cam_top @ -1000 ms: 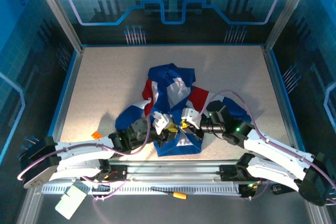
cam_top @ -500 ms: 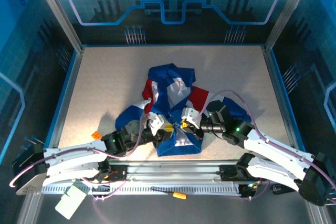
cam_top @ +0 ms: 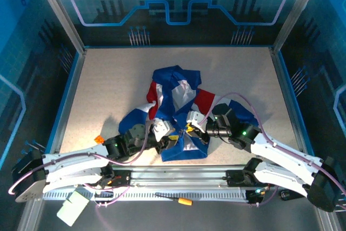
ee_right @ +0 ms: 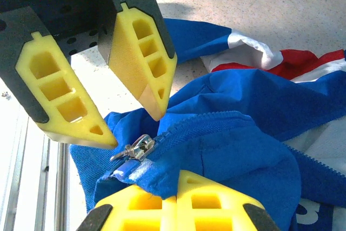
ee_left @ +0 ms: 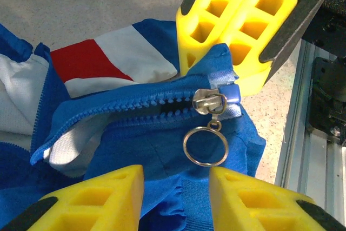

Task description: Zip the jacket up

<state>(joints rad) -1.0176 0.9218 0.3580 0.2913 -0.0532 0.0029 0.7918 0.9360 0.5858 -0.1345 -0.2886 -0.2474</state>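
On the table (cam_top: 108,79) the jacket (cam_top: 175,93) lay crumpled, its near hem between the two grippers. The right gripper (ee_right: 175,185) was clamped shut on blue hem fabric beside the zipper's end. The left gripper (ee_left: 175,172) stood open, holding nothing, with the zipper slider (ee_left: 210,101) and pull ring (ee_left: 205,145) just ahead of its fingertips.

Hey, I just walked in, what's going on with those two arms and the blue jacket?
Two robot arms are working on zipping up the jacket, which lies crumpled on the table. The right gripper is clamped on the blue fabric beside the zipper's bottom end. The left gripper is open, close to the ring on the zipper pull, not gripping it. The zipper is not yet done up.
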